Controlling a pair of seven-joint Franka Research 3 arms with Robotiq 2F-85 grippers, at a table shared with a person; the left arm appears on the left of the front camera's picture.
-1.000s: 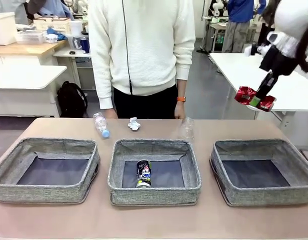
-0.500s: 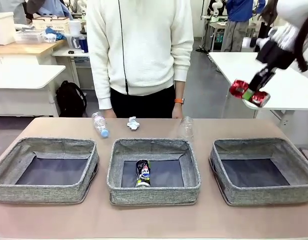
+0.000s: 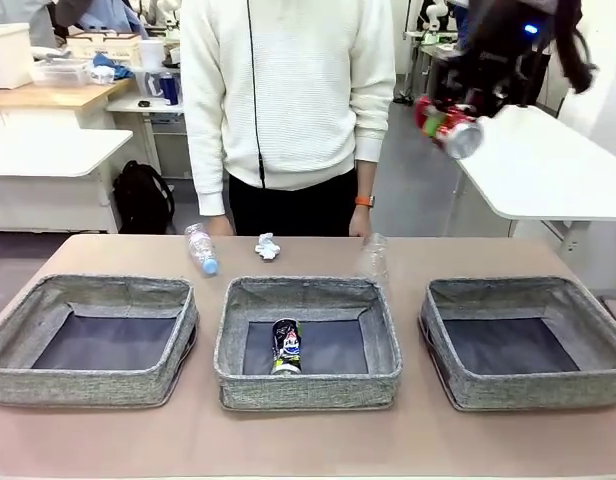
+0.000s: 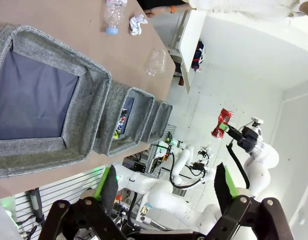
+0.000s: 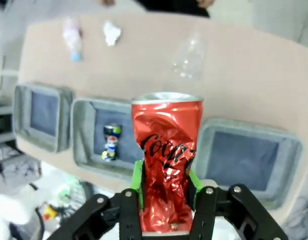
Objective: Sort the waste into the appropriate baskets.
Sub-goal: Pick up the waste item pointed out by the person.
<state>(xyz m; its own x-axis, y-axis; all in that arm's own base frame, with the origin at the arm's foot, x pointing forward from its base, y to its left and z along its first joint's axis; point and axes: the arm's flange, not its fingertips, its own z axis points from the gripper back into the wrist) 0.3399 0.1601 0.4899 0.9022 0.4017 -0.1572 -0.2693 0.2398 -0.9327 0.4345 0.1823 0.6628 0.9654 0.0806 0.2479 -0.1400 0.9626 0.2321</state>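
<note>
Jaws on our right clamp the crushed red can (image 3: 448, 128), upper right; middle basket (image 3: 308, 380) lies below-left; left jaws wide.

My right tool (image 5: 165, 187) is black, two-fingered, with green pads (image 5: 138, 180) — round screws (image 5: 209, 190) at its knuckles. My left tool (image 4: 166, 187) matches. The person (image 3: 288, 60) opposite wears a white knit sweater (image 3: 318, 120), an orange wristband (image 3: 362, 200), dark trousers (image 3: 288, 212).

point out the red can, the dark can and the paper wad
crushed red can (image 5: 166, 150), right wrist view, dented middle
crushed dark can (image 3: 287, 346), front view, printed side
paper wad (image 3: 268, 247), front view, centre
</note>
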